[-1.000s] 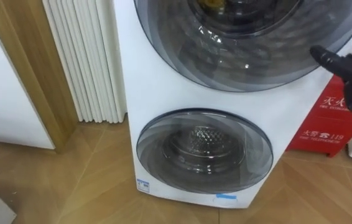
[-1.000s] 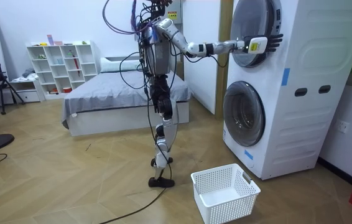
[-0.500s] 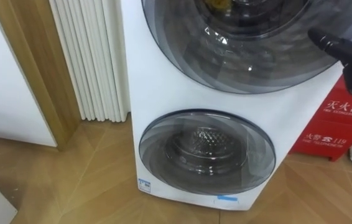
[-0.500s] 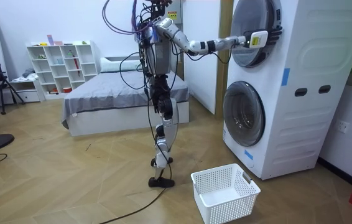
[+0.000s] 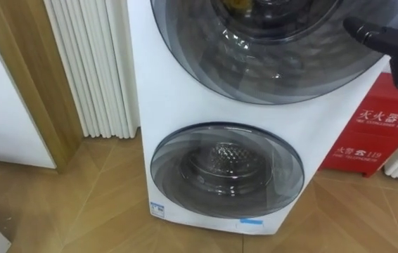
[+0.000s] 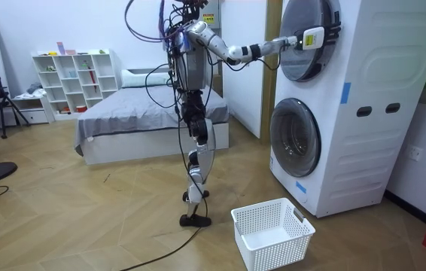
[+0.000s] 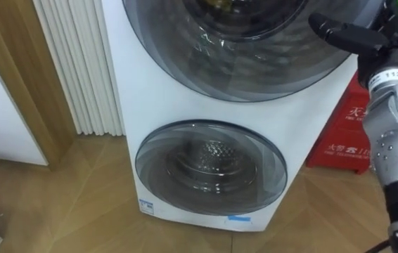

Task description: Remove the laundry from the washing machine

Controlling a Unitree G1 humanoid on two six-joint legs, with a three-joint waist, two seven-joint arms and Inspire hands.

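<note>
A white stacked washing machine (image 5: 143, 84) stands right before me with two round glass doors, both closed. Behind the glass of the upper door (image 5: 269, 49) a yellowish thing (image 5: 238, 5) shows at the top edge. The lower door (image 5: 227, 170) shows bare metal drum behind it. My right hand (image 7: 389, 31) is raised at the right rim of the upper door, with one dark finger (image 7: 339, 31) stretched straight leftward across the glass. In the room view I stand a step from the machine, right arm stretched out to the upper door (image 6: 303, 41).
A white laundry basket (image 6: 272, 233) sits on the wood floor near the machine's foot. A red box (image 5: 371, 137) stands right of the machine. A white ribbed panel (image 5: 90, 70) and wooden frame (image 5: 27, 77) are on its left. A bed (image 6: 145, 120) is behind me.
My right hand has risen from the side of the upper door and moved in onto its right rim. The eye view swung a little left, then back right.
</note>
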